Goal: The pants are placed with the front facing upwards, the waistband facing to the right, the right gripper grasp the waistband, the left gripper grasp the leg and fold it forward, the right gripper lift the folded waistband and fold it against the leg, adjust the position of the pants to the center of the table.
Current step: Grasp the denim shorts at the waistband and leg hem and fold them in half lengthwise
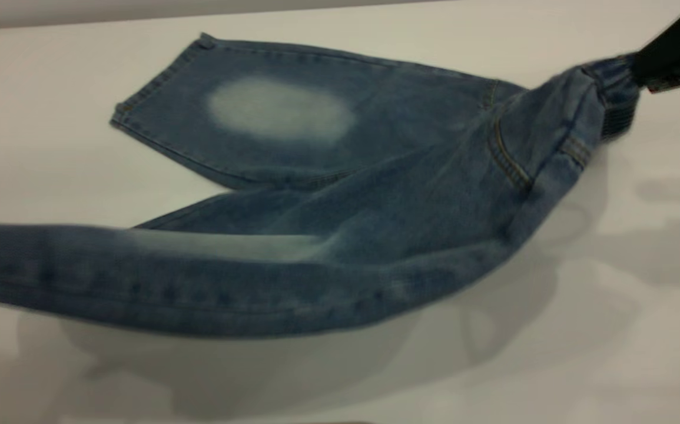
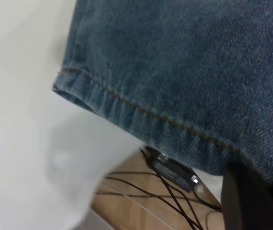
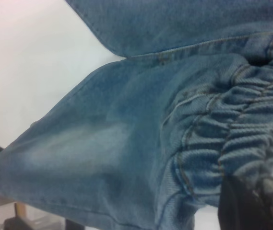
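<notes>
The blue denim pants hang stretched between my two grippers above the white table. At the far right, my right gripper is shut on the gathered waistband, which is raised off the table. The near leg is held up and casts a shadow below; it runs out of the exterior view at the left. My left gripper is shut on that leg close to its stitched hem, and only one dark finger shows. The far leg lies flat with its pale patch up.
Past the table's edge the left wrist view shows a wooden floor with black cables and a small dark box. The table's far edge runs behind the pants. Bare tabletop lies in front of and to the right of them.
</notes>
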